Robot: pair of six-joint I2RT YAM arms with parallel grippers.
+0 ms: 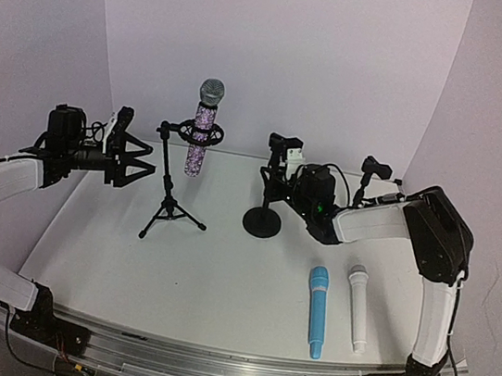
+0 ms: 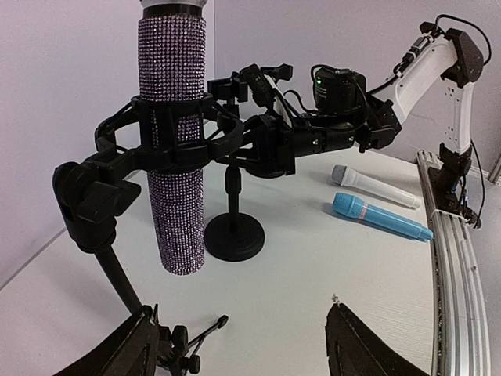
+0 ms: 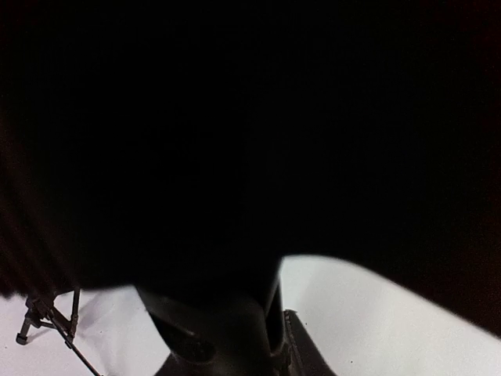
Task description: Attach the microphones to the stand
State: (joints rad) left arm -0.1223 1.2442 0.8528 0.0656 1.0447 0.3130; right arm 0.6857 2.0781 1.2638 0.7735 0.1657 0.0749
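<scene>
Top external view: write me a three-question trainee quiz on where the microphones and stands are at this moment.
1. True or false: the glittery microphone lies flat on the table.
2. Which microphones are not in any stand? A) the blue microphone and the white microphone; B) glittery and blue; C) white only.
3. Which arm's gripper is up at the top of the round-base stand?

Key
1. False: it stands upright in the holder of the tripod stand.
2. A: both lie side by side on the table, near the right arm's base.
3. The right gripper.
</scene>
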